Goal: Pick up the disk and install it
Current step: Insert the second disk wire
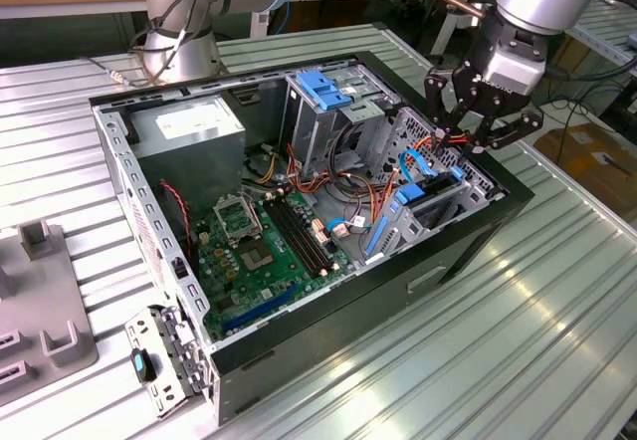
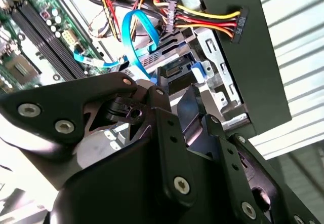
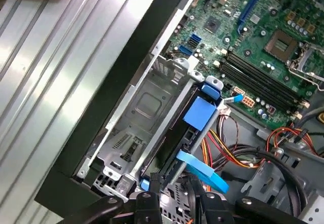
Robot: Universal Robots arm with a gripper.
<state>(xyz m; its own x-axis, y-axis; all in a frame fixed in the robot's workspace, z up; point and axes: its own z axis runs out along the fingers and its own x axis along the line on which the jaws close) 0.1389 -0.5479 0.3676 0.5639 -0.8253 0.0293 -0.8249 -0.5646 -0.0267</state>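
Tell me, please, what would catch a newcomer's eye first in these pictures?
The open computer case on the ribbed metal table, its green motherboard exposed. Next, the black gripper hovering over the drive bay at the exterior view's right, where the disk sits in its blue rails beside a curved blue cable.

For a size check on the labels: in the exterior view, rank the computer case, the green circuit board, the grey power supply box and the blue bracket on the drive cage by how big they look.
1. Computer case
2. Green circuit board
3. Grey power supply box, clearly smaller than the board
4. Blue bracket, smallest

The box and bracket sit farther back, so they may look a little small.
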